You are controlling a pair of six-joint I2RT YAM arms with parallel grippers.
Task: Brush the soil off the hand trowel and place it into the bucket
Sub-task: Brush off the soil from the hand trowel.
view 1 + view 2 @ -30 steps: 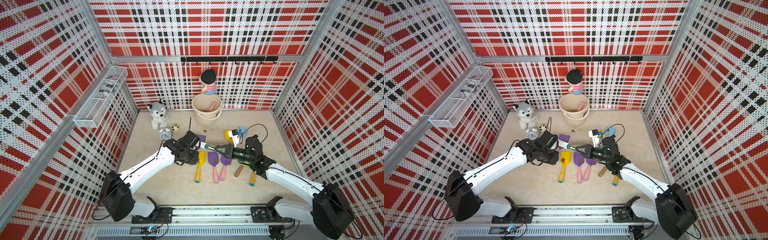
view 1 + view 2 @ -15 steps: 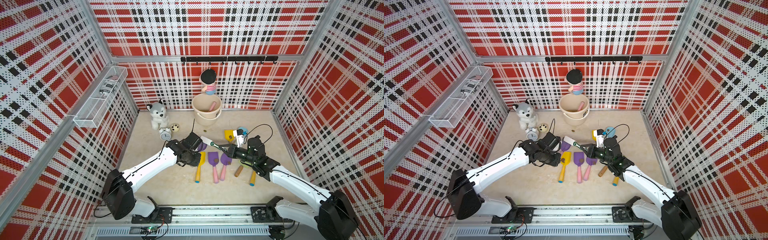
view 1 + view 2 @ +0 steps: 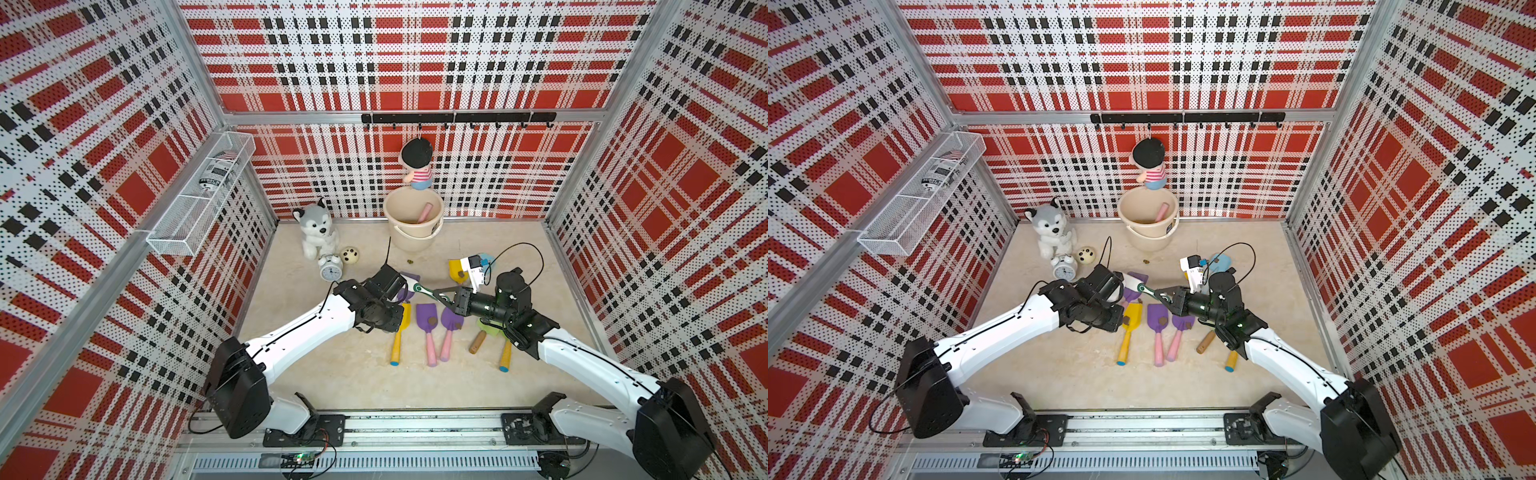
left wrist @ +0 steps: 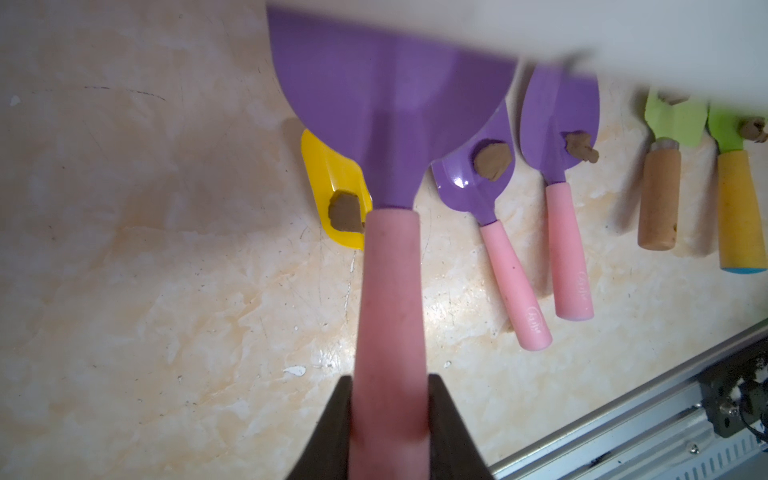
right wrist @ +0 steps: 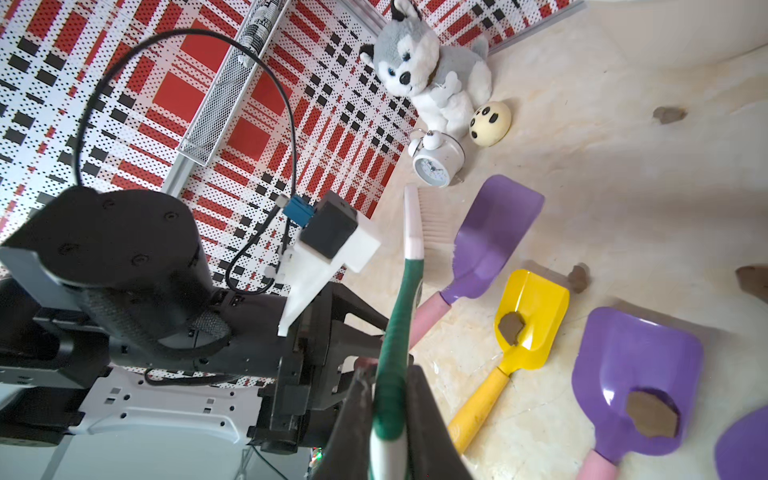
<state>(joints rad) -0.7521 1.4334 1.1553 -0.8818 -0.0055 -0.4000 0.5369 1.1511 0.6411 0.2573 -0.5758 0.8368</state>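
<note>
both still clamped: left gripper (image 4: pixel 390 401) holds trowel (image 4: pixel 390 108), right gripper (image 5: pixel 388 401) brush (image 5: pixel 406 291).

Top views: high over the front edge, side by side, tilted down at the table (image 3: pixel 374 386) and back wall (image 3: pixel 415 83); far enough off to take in the left arm (image 3: pixel 307 326) and right arm (image 3: pixel 590 365) whole.
Left wrist view: close behind the left gripper (image 4: pixel 390 386), facing along the held trowel (image 4: pixel 390 104) and down at the table.
Right wrist view: close behind the right gripper (image 5: pixel 388 382), facing along the brush (image 5: pixel 401 299) toward the left arm and the plush dog (image 5: pixel 424 62).
Shared: the yellow trowel (image 4: pixel 336 187) shows in all four; the plush dog in both top views and the right wrist view.
</note>
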